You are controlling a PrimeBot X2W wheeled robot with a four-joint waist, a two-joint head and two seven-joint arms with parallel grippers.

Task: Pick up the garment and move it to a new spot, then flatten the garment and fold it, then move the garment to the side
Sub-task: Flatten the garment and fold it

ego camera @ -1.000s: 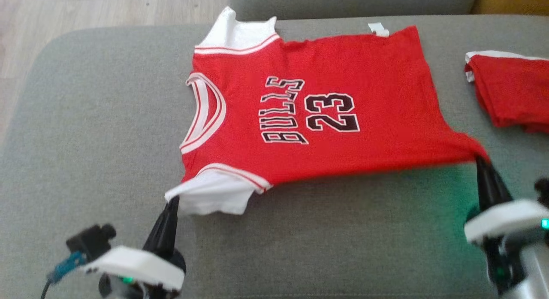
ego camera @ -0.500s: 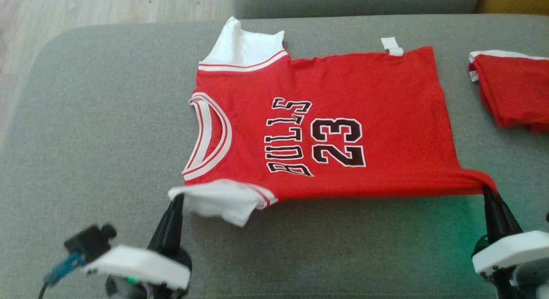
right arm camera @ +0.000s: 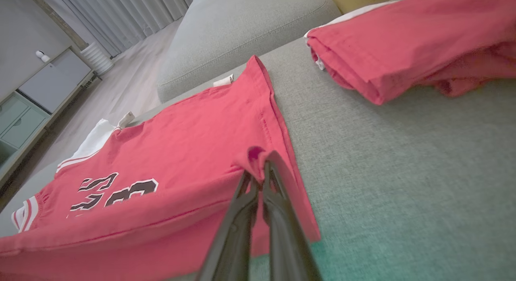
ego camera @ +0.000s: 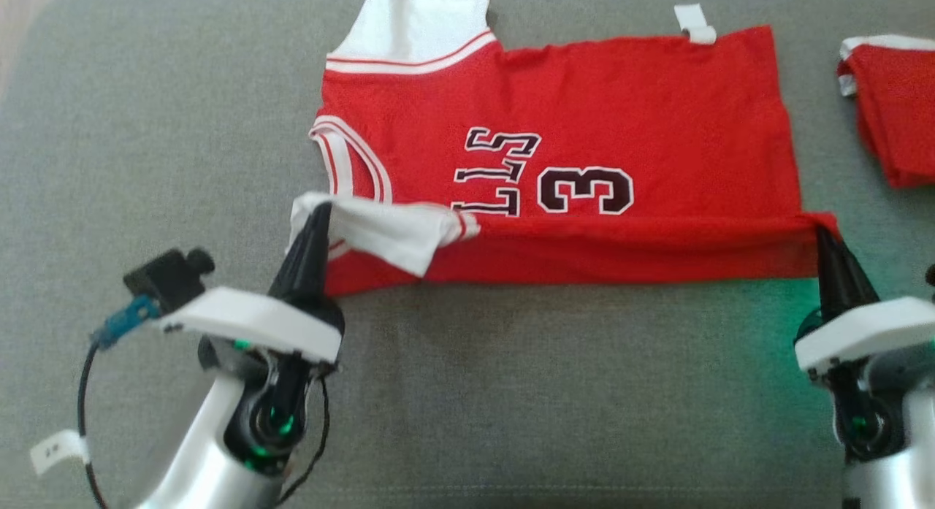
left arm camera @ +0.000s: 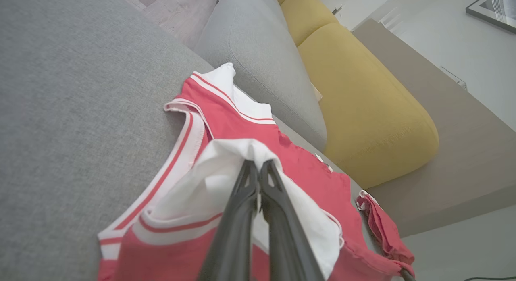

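The red jersey [ego camera: 621, 107] lies spread on the grey cushion [ego camera: 511, 392], its near edge raised and turned over the print so part of the lettering is hidden. The left gripper [ego camera: 321, 209] has its fingers pinched together on the white sleeve [ego camera: 387, 235], and the right gripper [ego camera: 819, 233] is pinched on the hem corner [ego camera: 807, 221]. Another red garment [ego camera: 895, 115], folded as far as I can tell, sits apart at the right

Living room: grey sofa [left arm camera: 258, 51], yellow sofa [left arm camera: 363, 111], curtains [right arm camera: 133, 11].
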